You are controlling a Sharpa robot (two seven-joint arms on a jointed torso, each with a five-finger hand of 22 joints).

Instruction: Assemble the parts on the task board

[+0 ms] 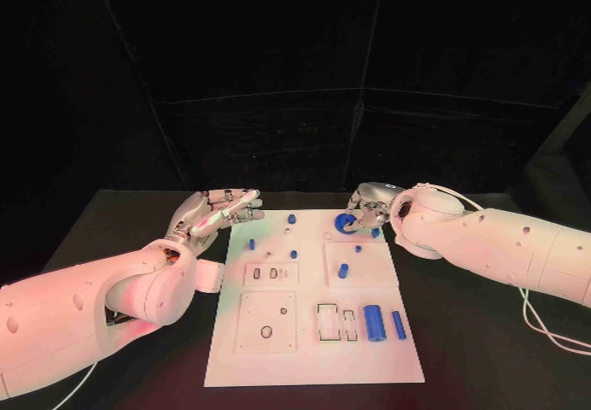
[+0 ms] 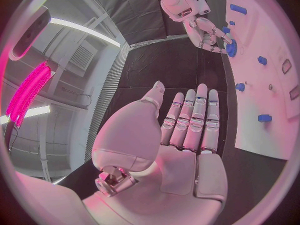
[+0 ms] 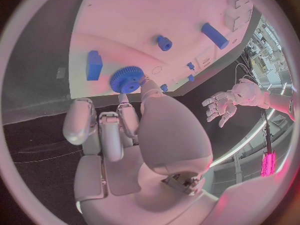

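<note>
**Right robot hand holds blue gear at far edge of task board**

The task board (image 1: 314, 295), a white plate, lies lengthwise on the black counter (image 1: 480, 342), its long axis running away from the robot.

Right robot hand (image 1: 370, 209): at the board's far right edge, fingertips pinching one blue gear (image 1: 346, 224). In the right wrist view the gear (image 3: 127, 79) sits at the fingertips, toothed rim visible, over the board's edge.

Left robot hand (image 1: 222, 212): just beside the board's far left corner, holding nothing. The left wrist view shows its fingers (image 2: 199, 120) extended side by side, palm bare.

Parts counted in the head view: two blue cylinders (image 1: 373, 323) lying near the board's right side, long axes along the board's length, the larger nearer the middle; one short upright peg (image 1: 342, 272) mid-board; about six small blue pieces across the far half, too small to identify.
</note>
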